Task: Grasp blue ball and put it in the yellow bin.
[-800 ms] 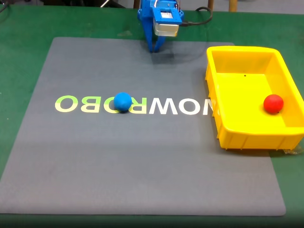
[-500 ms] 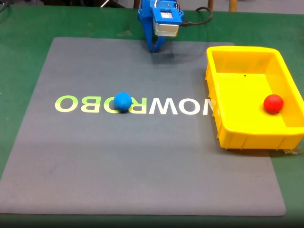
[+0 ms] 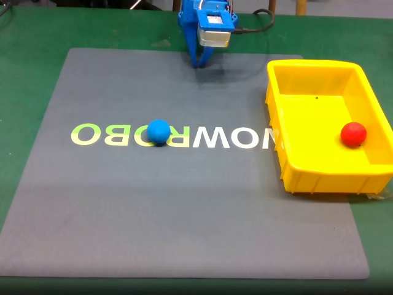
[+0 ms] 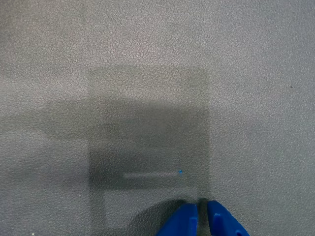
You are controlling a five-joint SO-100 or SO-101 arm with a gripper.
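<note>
The blue ball [image 3: 158, 131] rests on the grey mat, over the green lettering left of centre in the fixed view. The yellow bin [image 3: 279, 132] stands at the mat's right edge. My blue gripper [image 3: 201, 62] hangs at the far edge of the mat, well behind the ball and left of the bin, pointing down with its fingers together and nothing between them. In the wrist view the gripper [image 4: 202, 205] shows two blue fingertips [image 4: 184, 219] almost touching above bare mat.
A red ball [image 3: 353, 134] lies inside the bin near its right wall. The grey mat [image 3: 184, 209] lies on a green table [image 3: 24, 67]. A black cable [image 3: 261, 23] runs behind the arm.
</note>
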